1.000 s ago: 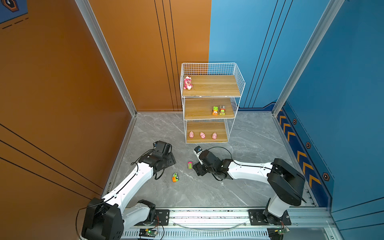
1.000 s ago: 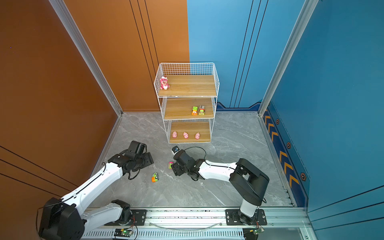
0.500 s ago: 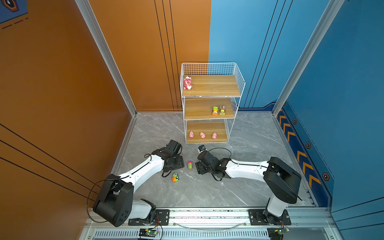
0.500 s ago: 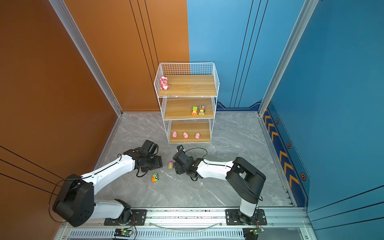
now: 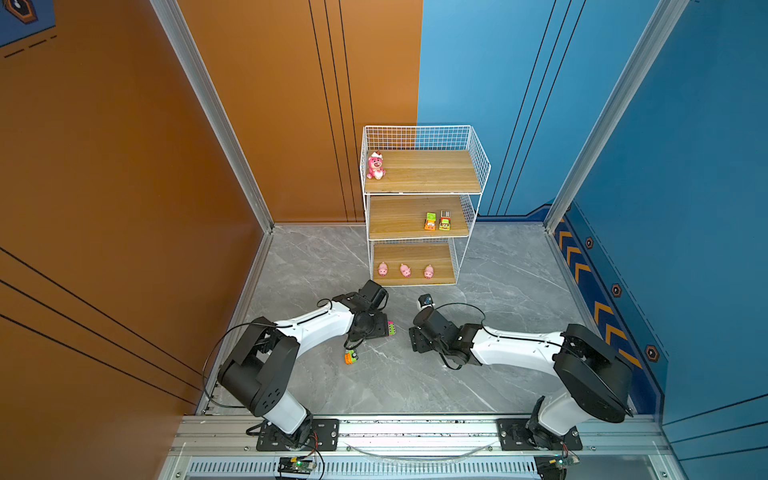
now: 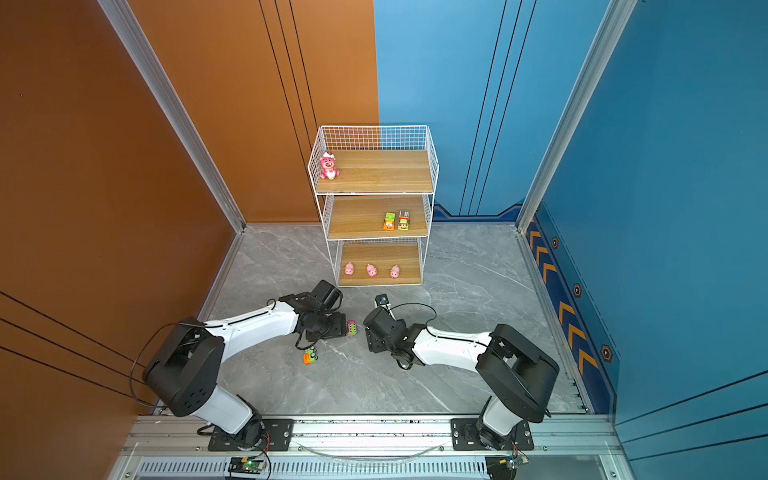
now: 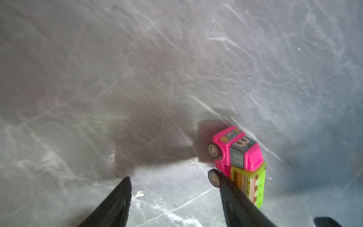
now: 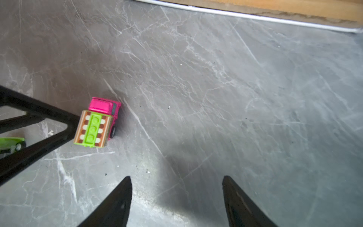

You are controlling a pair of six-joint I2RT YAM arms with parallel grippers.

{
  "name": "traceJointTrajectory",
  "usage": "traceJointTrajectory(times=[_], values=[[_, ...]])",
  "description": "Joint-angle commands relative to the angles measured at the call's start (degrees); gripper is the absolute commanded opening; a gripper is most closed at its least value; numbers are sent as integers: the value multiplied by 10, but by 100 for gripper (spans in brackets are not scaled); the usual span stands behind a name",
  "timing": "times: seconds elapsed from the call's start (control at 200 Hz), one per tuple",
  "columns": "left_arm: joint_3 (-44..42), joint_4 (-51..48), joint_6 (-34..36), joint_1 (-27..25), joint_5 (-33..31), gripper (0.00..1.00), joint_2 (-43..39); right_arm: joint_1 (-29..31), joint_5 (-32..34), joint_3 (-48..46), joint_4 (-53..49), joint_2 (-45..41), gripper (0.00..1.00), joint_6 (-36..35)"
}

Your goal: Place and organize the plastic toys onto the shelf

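**Two robot arms work low over a grey marbled tabletop (image 5: 498, 282) in front of a three-tier wire shelf (image 5: 428, 170), as seen in both top views.**

The L arm's left hand (image 7: 174, 176) has its jaws apart w/ nothing btwn them. One finger (image 7: 233, 194) touches the side of a pink-and-green truck (image 7: 238, 155). The truck sits on the tabletop just outside the gap, pink cab pointing away from the hand. In a top view the truck (image 6: 351, 328) pokes out just past the hand's black tip.

The R arm's right hand (image 8: 176, 176) also has its jaws apart and holds nothing. It hovers near the truck but clear of it, facing the left hand from the opp. side.

A second toy, an orange-and-green vehicle (image 5: 350, 356), lies on the tabletop beside the L arm. It is nearer the arms' bases than the truck and apart from both hands.

On the shelf:
- **Top board:** a pink bear (image 5: 375, 165) stands upright at the left end, as the top views show it.
- **Middle board:** two vehicles (image 5: 431, 221) sit side by side toward the right end.
- **Bottom board:** three pigs (image 5: 405, 270) line the front edge in a row, spaced apart.
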Motion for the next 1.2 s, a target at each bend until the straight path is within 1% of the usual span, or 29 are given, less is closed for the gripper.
traceJointTrajectory(times=[0.0,0.11,0.185,0.2,0.26,0.425,0.576,0.771,1.016,1.196], values=[[27,27,-14,-15,18,72,35,-6,22,-26,-1,-32,73,10],[56,30,-11,-20,21,71,66,-11,25,-46,0,-57,73,10],[62,29,-10,-20,19,71,75,-14,25,-58,2,-70,73,7],[78,29,-10,-21,20,71,76,-14,26,-59,2,-72,73,6],[90,29,-7,-23,23,71,81,-16,27,-65,3,-80,73,2],[86,28,-5,-24,21,70,72,-26,19,-71,18,-83,73,-12],[77,29,2,-14,23,70,73,-38,18,-57,25,-56,73,-22],[102,28,10,-11,19,70,104,-51,20,-36,39,-10,73,-30],[122,28,21,-3,14,70,127,-53,23,-5,62,47,72,-36],[131,28,29,3,14,70,144,-45,24,6,86,70,72,-36]])
